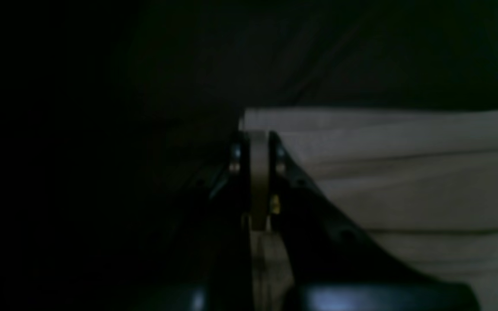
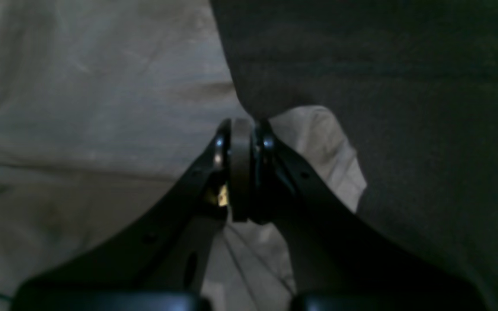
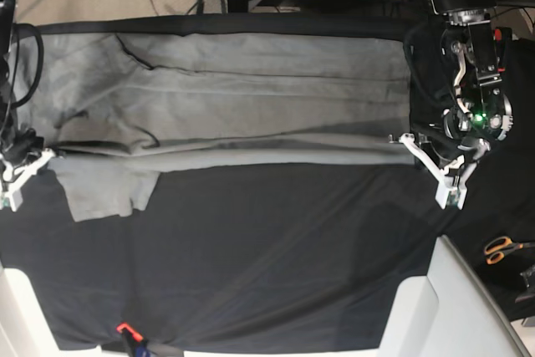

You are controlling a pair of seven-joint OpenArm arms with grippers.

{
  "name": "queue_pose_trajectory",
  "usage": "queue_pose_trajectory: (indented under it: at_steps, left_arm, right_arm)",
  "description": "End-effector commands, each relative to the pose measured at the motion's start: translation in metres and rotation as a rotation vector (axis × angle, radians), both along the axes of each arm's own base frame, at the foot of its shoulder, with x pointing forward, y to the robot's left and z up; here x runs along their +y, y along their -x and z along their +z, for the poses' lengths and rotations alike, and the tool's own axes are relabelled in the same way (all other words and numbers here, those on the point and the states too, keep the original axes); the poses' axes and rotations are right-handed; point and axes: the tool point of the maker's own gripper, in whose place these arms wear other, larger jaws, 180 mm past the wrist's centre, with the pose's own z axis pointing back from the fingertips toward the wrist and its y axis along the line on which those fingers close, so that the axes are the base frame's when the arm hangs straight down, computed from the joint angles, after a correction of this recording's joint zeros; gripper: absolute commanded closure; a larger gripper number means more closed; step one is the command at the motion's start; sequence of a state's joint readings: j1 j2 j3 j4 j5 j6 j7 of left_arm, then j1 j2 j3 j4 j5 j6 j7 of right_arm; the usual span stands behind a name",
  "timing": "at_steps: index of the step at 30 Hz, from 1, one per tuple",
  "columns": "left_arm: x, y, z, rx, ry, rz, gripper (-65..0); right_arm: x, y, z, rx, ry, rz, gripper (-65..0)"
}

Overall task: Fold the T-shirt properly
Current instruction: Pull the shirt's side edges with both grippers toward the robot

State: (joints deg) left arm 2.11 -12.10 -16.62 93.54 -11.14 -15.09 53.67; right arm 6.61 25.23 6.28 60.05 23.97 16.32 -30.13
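Though clawed (both ends), T-shirt point(image 3: 234, 98) flat.

Both wrist views very dim, soft, underexposed; left one nearly black along its left side. Base view evenly lit, sharp, no glare.

The T-shirt point(image 3: 226, 98) is spread across the far half of the table cloth point(image 3: 276, 257), with 1 sleeve point(image 3: 100, 190) laid nearer at base-view left. The right gripper point(image 3: 33, 156) is set at its left edge, the left gripper point(image 3: 415, 145) at its right (both clamped on fabric). Scissors point(image 3: 501, 248) lie at near right.
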Motion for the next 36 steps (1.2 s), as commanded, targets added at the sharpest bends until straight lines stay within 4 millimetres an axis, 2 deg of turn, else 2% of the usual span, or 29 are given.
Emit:
queue_pose_trajectory:
  at_steps: [1,5,7,10,16,25,30,34,36]
  left_arm:
    - [0.003,-0.008,0.016,-0.053,-0.016,-0.005,0.0]
    - [0.003,-0.003,0.018,-0.055,-0.026,-0.013,0.0]
    - [0.004,-0.001,0.016,-0.049,-0.029,-0.012,0.0]
    - [0.004,0.003,0.016,-0.048,-0.033,-0.015,0.0]
    - [-0.002,0.012,0.023,-0.062,-0.043,-0.034,0.0]
    - [-0.001,0.046,0.006,0.005,-0.055,-0.040,0.0]
    - [-0.002,0.064,0.008,0.017,-0.078,-0.056,0.0]
    - [-0.003,0.079,-0.001,0.053,-0.076,-0.060,0.0]
    - [-0.005,0.085,-0.003,0.058,-0.074,-0.063,0.0]
  right_arm:
    - [-0.009,-0.010,0.017,-0.047,0.021,0.001,-2.1]
    - [-0.005,-0.001,0.018,-0.051,0.028,0.018,-2.1]
    - [-0.016,0.006,0.024,-0.070,0.029,-0.020,-2.1]
    - [-0.022,0.015,0.028,-0.077,0.023,-0.058,-2.1]
    - [-0.021,0.037,0.028,-0.063,0.040,-0.049,-2.1]
    - [-0.021,0.063,0.012,-0.007,0.038,-0.048,-2.1]
    - [-0.011,0.069,0.022,-0.027,0.055,-0.008,-2.1]
    - [-0.002,0.076,0.016,0.017,0.039,-0.004,-2.1]
    - [-0.006,0.081,0.015,0.018,0.033,-0.033,-2.1]
